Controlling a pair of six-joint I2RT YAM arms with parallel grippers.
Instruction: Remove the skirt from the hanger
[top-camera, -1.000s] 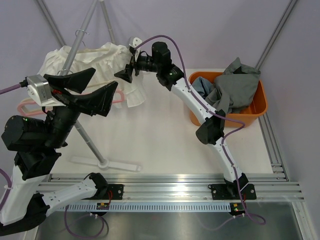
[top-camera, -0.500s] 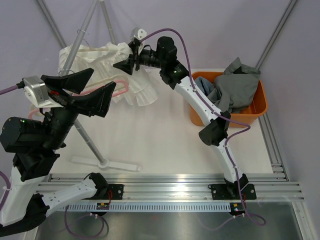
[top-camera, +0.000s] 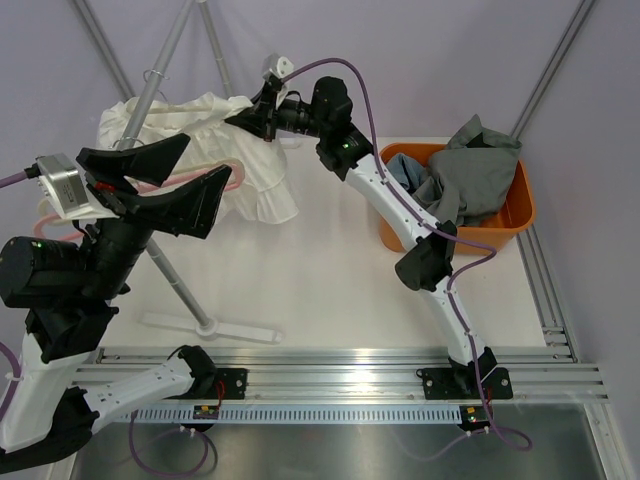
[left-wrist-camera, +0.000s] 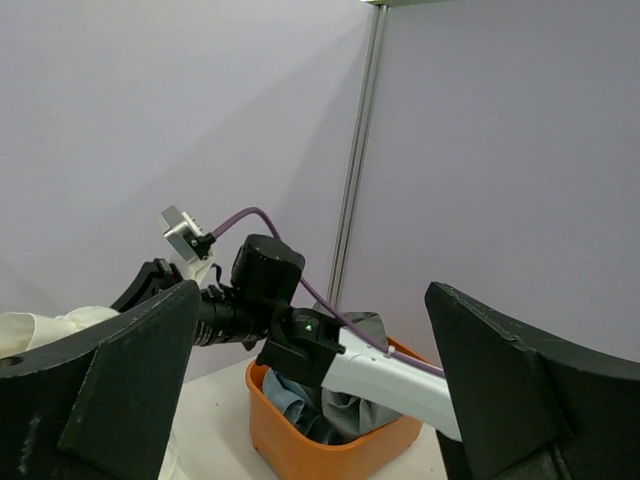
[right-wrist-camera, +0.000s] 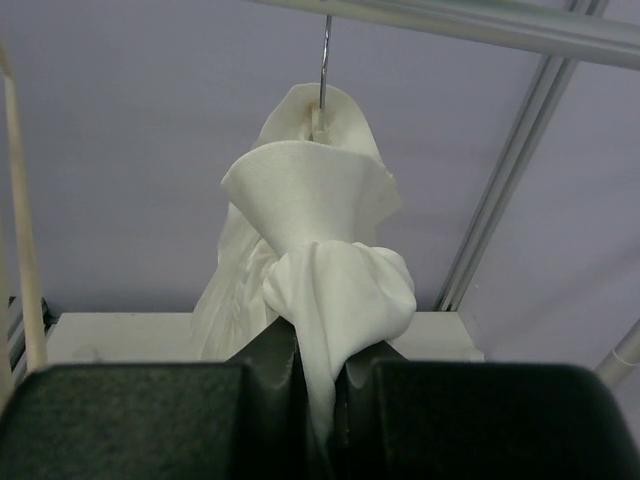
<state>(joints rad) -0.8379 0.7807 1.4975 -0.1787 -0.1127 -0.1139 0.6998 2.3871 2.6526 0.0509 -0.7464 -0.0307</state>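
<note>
A white skirt (top-camera: 205, 120) hangs on a hanger behind a separate pink one (top-camera: 158, 184) at the back left, bunched along the rack's bar. My right gripper (top-camera: 250, 114) reaches in from the right and is shut on a fold of the skirt. In the right wrist view the cloth (right-wrist-camera: 312, 190) is pinched between the dark fingers of the right gripper (right-wrist-camera: 320, 372), and the hanger's metal hook (right-wrist-camera: 324, 55) rises above it. My left gripper (top-camera: 207, 160) stands open in front of the skirt, holding nothing. In the left wrist view the left gripper (left-wrist-camera: 310, 300) frames the right arm.
An orange basket (top-camera: 522, 214) with grey and blue clothes (top-camera: 482, 168) sits at the back right. The rack's slanted pole (top-camera: 172, 272) runs down to a foot (top-camera: 215, 327) on the white table. Metal frame poles (top-camera: 553, 70) stand at the back corners.
The right gripper has moved up and back to the skirt's top edge and shut on a fold. The skirt has bunched and shifted. The left gripper has stayed open.
</note>
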